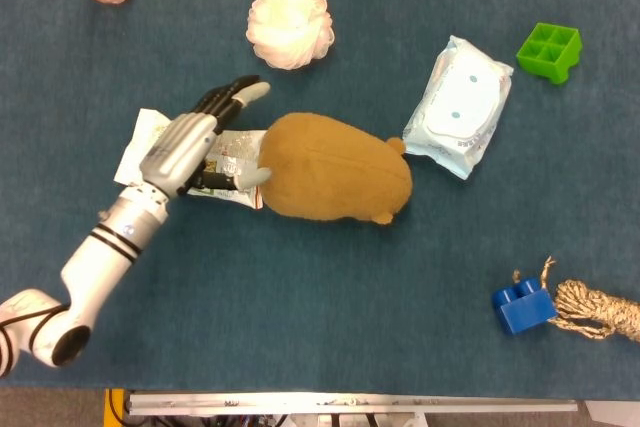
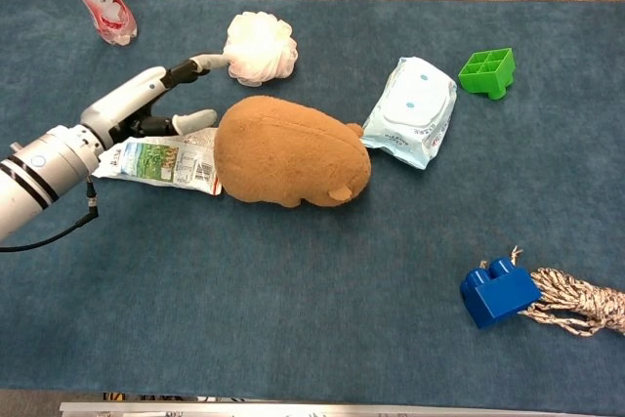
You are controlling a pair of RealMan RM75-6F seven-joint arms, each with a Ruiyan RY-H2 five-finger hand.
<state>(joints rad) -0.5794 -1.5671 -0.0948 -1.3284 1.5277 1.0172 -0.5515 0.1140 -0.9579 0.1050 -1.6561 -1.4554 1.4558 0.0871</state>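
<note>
Now your left hand (image 1: pixel 195 147) hovers over the packet (image 2: pixel 156 161), fingers spread and empty, plush (image 1: pixel 335 169) just beyond the fingertips; next, lower and grip.

The left hand (image 1: pixel 195 147) had a silver-grey metallic back, black fingers and pale grey fingertips (image 1: pixel 256 90). The forearm was white with black bands; a thin black cable hung beneath.

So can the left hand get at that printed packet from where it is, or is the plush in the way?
Probably yes. The left hand is open over the packet, whose left part lies bare. The brown plush covers only its right end, so the fingers look unobstructed.
</note>
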